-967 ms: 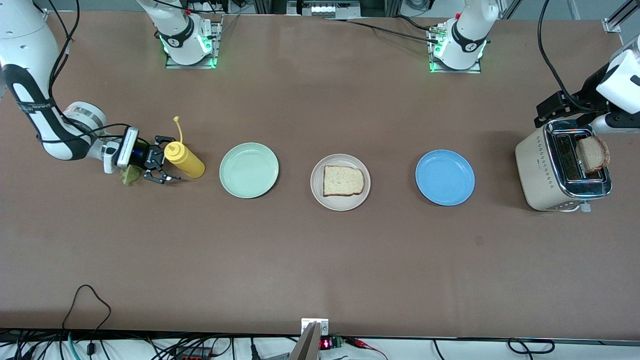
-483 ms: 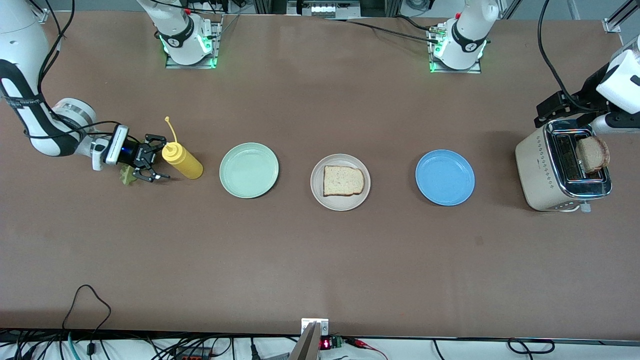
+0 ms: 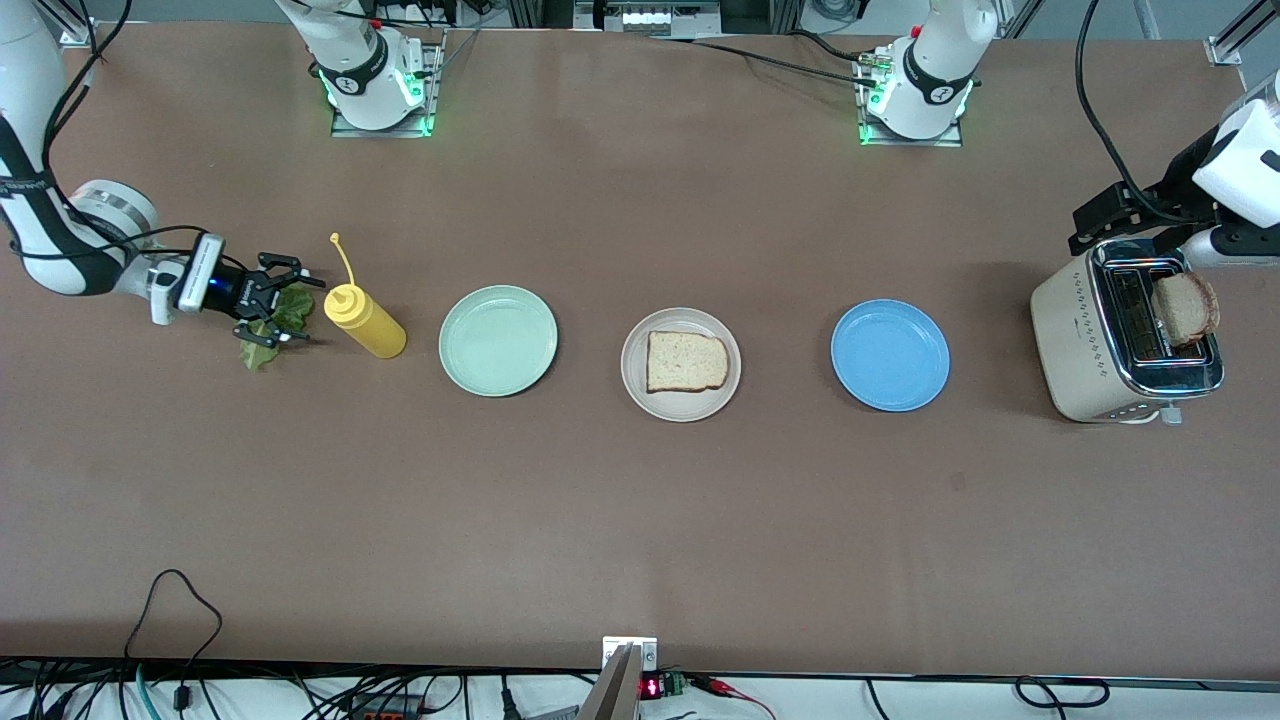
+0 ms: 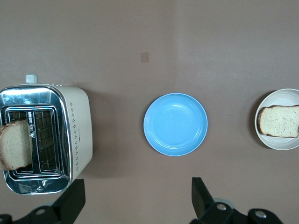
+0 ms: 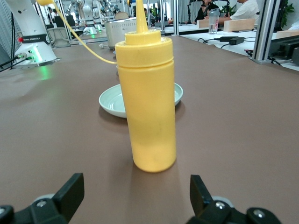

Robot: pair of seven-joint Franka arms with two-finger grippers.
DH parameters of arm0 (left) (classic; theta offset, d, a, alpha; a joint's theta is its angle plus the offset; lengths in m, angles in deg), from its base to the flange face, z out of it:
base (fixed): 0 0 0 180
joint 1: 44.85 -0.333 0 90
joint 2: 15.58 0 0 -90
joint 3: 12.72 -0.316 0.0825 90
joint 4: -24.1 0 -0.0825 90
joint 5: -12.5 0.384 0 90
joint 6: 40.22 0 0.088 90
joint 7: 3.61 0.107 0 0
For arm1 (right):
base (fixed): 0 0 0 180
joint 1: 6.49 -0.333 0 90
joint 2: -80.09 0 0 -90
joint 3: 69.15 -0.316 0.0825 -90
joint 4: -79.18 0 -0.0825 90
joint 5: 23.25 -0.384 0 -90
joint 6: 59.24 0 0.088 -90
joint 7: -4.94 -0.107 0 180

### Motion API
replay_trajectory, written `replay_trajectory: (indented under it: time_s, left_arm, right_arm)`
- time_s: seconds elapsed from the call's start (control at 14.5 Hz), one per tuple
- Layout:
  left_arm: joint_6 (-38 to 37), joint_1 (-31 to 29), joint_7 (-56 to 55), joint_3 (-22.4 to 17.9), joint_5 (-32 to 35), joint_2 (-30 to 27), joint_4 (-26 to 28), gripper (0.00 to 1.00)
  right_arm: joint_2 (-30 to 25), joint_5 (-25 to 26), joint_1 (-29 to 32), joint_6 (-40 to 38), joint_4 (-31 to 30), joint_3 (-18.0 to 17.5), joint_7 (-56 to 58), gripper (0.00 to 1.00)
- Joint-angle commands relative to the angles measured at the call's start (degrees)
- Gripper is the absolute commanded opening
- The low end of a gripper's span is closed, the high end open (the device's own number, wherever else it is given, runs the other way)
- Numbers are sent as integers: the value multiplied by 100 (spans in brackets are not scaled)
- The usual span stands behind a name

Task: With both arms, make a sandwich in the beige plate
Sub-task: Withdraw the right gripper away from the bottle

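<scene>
- One squarish slice of toasted bread already lies in the round beige plate; lettuce and the top slice are left.
- Right gripper, jaws spread and empty, hangs over the ruffled green lettuce leaf, just beside the yellow squeeze bottle.
- Left gripper, open, waits above the cream toaster holding the second slice.
- Plain brown tabletop.

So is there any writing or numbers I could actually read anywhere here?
None can be read.
Right arm's band: lettering too small.
Arm base in the right wrist view: label blurred.
Toaster: dot patterns, and lettering too small.
Yellow bottle and plates: unmarked.
</scene>
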Motion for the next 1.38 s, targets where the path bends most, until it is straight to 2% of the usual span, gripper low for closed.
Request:
replay_trajectory:
  time_s: [0.0,0.41,0.83,1.11,1.31]
  left_arm:
    - [-50,-35,63,32,86,-42,-40,100]
    - [-50,-35,63,32,86,-42,-40,100]
    - [-85,-43,63,32,86,-42,-31,100]
    - [-85,-43,63,23,86,-42,-31,100]
    - [-94,-43,63,14,86,-33,-31,100]
  right_arm:
    - [-492,587,227,-159,310,-64,-747,100]
    - [-994,1353,359,-432,1094,-64,-2847,100]
    - [-1478,2074,123,-484,1664,-91,-6001,100]
    - [-1715,3179,-404,-476,2166,-91,-8453,100]
    - [-1900,4067,-852,-476,2246,-82,-10141,100]
